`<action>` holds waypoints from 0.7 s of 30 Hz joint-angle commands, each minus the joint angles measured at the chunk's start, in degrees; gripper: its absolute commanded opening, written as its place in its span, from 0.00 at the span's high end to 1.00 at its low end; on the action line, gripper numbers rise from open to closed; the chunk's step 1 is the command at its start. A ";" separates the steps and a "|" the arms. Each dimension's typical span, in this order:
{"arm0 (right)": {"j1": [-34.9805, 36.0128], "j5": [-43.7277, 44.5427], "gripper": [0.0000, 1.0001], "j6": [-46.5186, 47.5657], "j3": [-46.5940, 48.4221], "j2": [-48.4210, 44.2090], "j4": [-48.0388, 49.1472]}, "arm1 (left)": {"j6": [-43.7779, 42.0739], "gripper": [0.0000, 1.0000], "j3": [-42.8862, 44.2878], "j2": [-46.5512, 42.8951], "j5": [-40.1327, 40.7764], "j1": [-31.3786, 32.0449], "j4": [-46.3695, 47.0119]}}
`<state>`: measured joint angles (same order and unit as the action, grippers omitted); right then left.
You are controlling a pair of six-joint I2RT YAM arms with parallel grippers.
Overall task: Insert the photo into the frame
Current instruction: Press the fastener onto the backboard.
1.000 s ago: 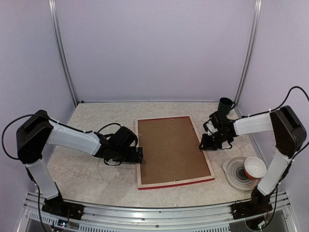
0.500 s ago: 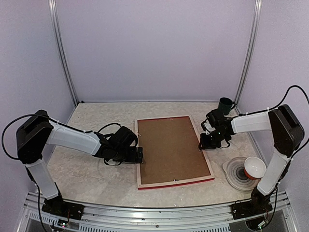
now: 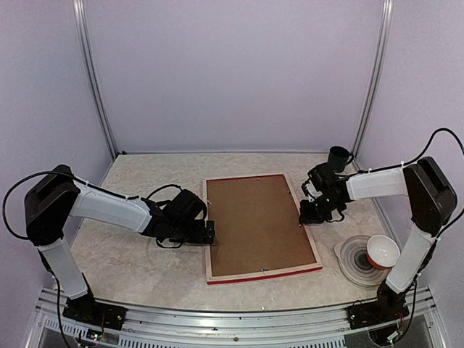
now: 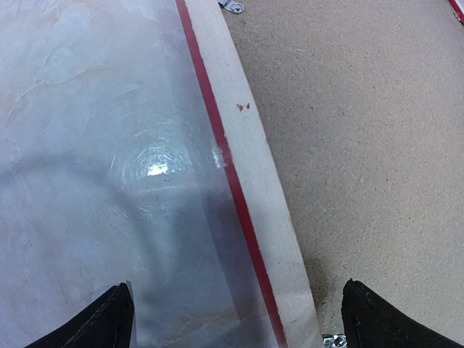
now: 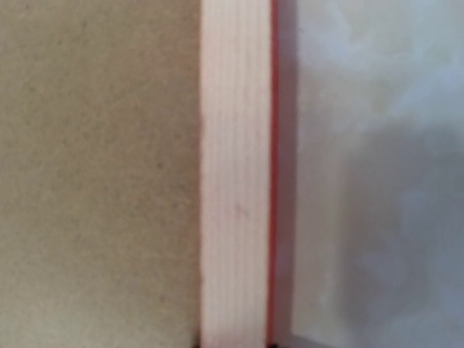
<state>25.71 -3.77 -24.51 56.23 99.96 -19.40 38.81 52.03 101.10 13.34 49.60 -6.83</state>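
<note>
The frame (image 3: pixel 259 226) lies face down mid-table, pale wood back up, red outer edge showing, with a brown backing board (image 3: pixel 255 221) in its opening. The photo is hidden. My left gripper (image 3: pixel 210 233) is low at the frame's left rail (image 4: pixel 250 181). It stands wide open (image 4: pixel 239 330), one fingertip over the table and the other over the board. My right gripper (image 3: pixel 306 216) is down on the right rail (image 5: pixel 235 181). In the blurred right wrist view only dark tips show at the bottom edge, tight against both sides of that rail.
A dark green cup (image 3: pixel 338 154) stands at the back right. A grey ringed dish (image 3: pixel 355 261) with a white and orange bowl (image 3: pixel 383 251) on it sits front right. Small metal tabs (image 4: pixel 233 6) hold the board. The glossy table top lies bare left of the frame.
My right gripper's jaws have narrowed onto the right rail. The left arm and the frame have stayed put.
</note>
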 commanded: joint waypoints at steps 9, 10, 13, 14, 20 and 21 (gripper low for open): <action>0.52 -0.23 0.71 -1.10 4.21 -4.14 -7.21 | 0.91 0.01 0.36 0.11 0.35 0.76 -0.29; 0.48 -0.31 0.71 -1.15 4.40 -4.27 -7.37 | 0.97 0.01 0.28 0.07 0.36 0.75 -0.22; 0.48 -0.72 0.68 -1.02 4.35 -3.82 -7.60 | 1.01 0.01 0.10 0.06 0.32 0.81 -0.05; 0.48 -0.86 0.68 -1.01 4.22 -3.39 -7.59 | 1.01 0.01 0.09 0.10 0.28 0.77 0.02; 0.48 -1.15 0.61 -0.96 2.27 -1.36 -6.28 | 0.91 0.01 0.09 0.13 0.19 0.93 0.12; 0.55 -1.42 0.61 -0.97 1.92 -1.21 -5.99 | 0.90 0.01 0.09 0.12 0.21 0.93 0.12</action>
<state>25.71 -4.38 -25.17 59.51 97.34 -25.36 39.53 52.03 101.10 13.50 49.98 -6.83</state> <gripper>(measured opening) 0.384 0.989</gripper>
